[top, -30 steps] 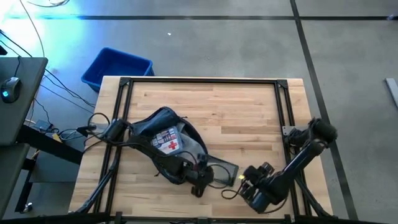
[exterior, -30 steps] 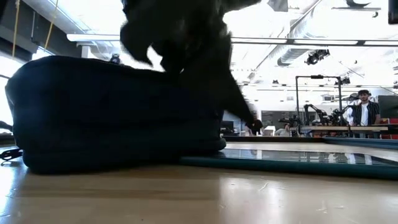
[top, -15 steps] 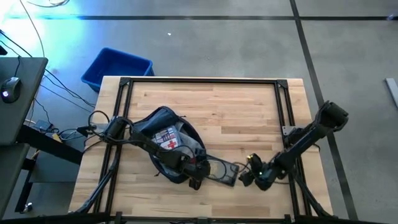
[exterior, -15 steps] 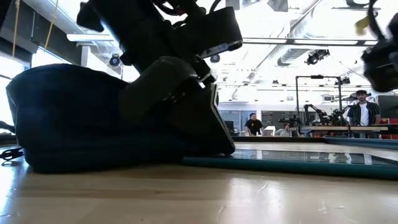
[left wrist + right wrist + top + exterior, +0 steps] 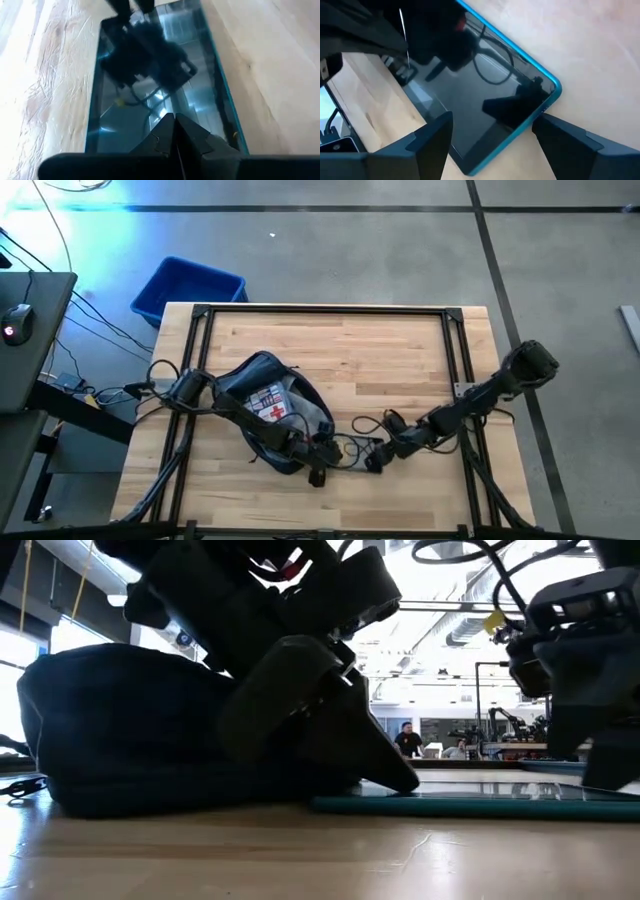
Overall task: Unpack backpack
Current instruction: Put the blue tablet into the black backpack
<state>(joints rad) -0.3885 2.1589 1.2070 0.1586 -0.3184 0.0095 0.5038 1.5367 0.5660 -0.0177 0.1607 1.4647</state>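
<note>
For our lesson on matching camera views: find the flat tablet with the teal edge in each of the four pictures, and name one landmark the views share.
High view: tablet lies flat on the table just right of the backpack.
Low view: thin teal strip right of the backpack.
Left wrist view: fills the middle, beyond the shut left gripper.
Right wrist view: its corner sits between the open right gripper's fingers.
Shared landmark: the tablet's teal edge.

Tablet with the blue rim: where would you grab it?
Probably by its thin rim at the corner away from the backpack, coming low from the right. The tablet lies flat on the table, so only edges offer a pinch; the open right gripper straddles that corner.
</note>
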